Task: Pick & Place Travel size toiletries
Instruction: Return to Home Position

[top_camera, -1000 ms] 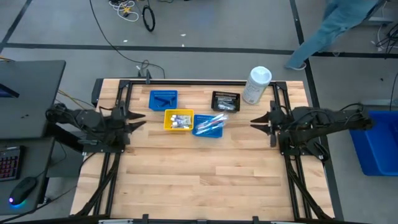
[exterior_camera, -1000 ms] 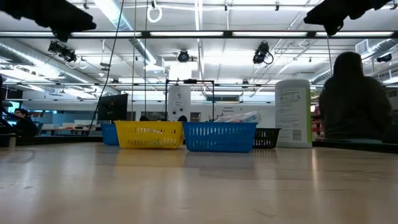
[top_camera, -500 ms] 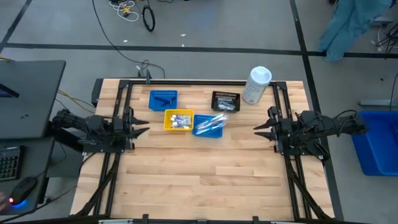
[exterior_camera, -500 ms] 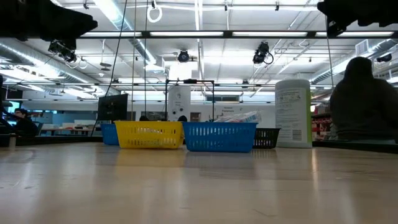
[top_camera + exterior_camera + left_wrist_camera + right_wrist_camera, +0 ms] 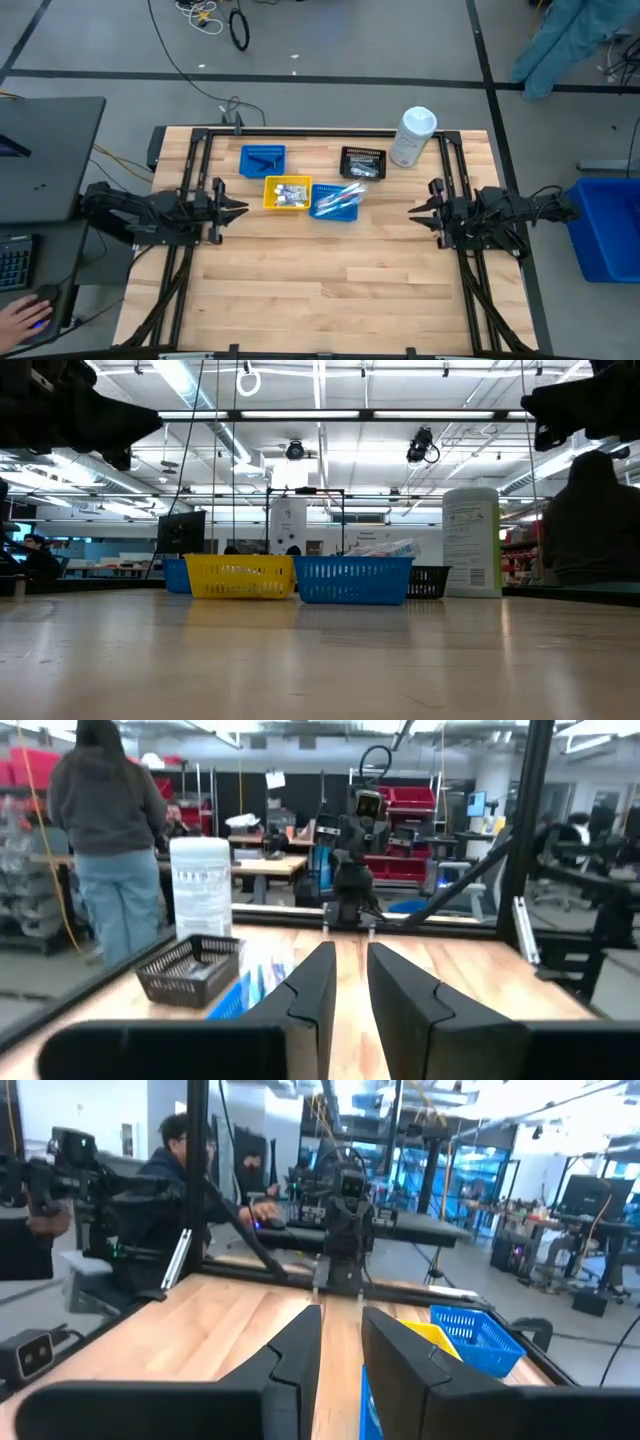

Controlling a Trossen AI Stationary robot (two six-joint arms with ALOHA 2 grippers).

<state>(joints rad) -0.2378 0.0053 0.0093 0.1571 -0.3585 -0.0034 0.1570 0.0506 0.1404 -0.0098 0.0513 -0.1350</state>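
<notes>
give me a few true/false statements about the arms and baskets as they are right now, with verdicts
1. The left gripper and the right gripper hold nothing. True.
2. The yellow basket is empty. False: small toiletries lie in it.
3. The white canister stands beside the black basket. True.
4. The right gripper hangs over the baskets. False: it is off at the right side of the table, apart from them.
5. Two baskets are blue. True: the left blue basket and the right blue basket.
</notes>
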